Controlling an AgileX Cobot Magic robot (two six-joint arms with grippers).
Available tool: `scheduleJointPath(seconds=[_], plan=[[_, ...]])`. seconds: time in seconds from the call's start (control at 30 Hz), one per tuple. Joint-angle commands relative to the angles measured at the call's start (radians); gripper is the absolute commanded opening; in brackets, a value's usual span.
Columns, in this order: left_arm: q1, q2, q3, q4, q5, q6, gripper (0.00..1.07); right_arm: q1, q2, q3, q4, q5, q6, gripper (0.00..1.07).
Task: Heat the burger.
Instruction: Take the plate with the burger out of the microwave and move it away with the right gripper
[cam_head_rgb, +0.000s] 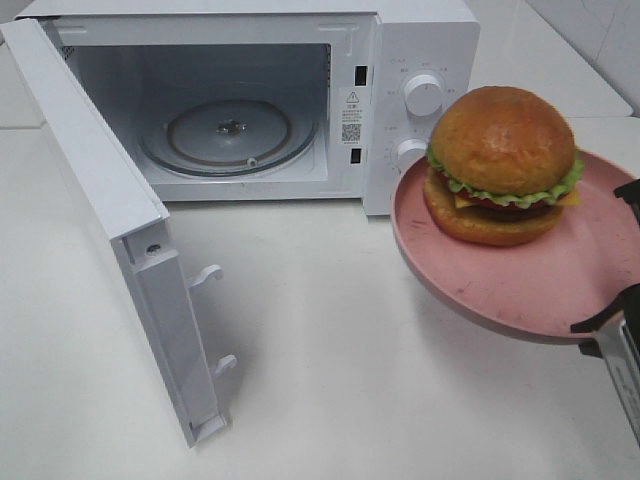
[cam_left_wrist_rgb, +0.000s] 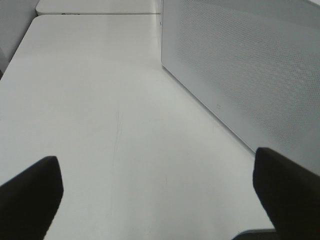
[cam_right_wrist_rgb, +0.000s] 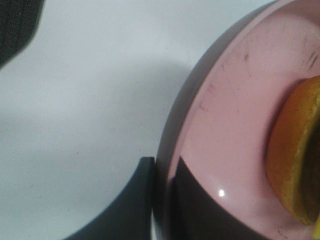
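exterior high view gives me the clearest read: my right gripper is clamped on the near rim of the round pink plate, holding it in the air above the white table, in front of the microwave's control panel. on that plate sits the burger with its glossy golden-brown bun, green lettuce frill, yellow cheese and dark patty, upright and toward the plate's far side. the white microwave oven stands at the back with its door swung wide to the left, and the round glass turntable inside is bare. from the right wrist i see one dark finger pressed on the plate's top face and another under its edge. my left gripper has its jaws spread wide over the table beside the microwave's open door, holding nothing.
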Motion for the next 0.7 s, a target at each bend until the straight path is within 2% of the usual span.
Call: scheduleJointPath(seconds=[0.03, 0.1, 0.27, 0.57, 0.7], plan=[[0.003, -0.008, 0.001, -0.002, -0.011, -0.006, 0.98, -0.003, -0.017, -0.006, -0.108, -0.037, 0.160, 0.00], [0.003, -0.008, 0.001, -0.002, -0.011, -0.006, 0.98, -0.003, -0.017, -0.006, -0.220, -0.034, 0.308, 0.00], [0.003, -0.008, 0.001, -0.002, -0.011, -0.006, 0.98, -0.003, -0.016, -0.006, -0.342, -0.002, 0.500, 0.00], [0.003, -0.008, 0.001, -0.002, -0.011, -0.006, 0.98, -0.003, -0.014, -0.006, -0.435, 0.081, 0.674, 0.00], [0.003, -0.008, 0.001, -0.002, -0.011, -0.006, 0.98, -0.003, -0.014, -0.006, -0.488, 0.153, 0.821, 0.00]])
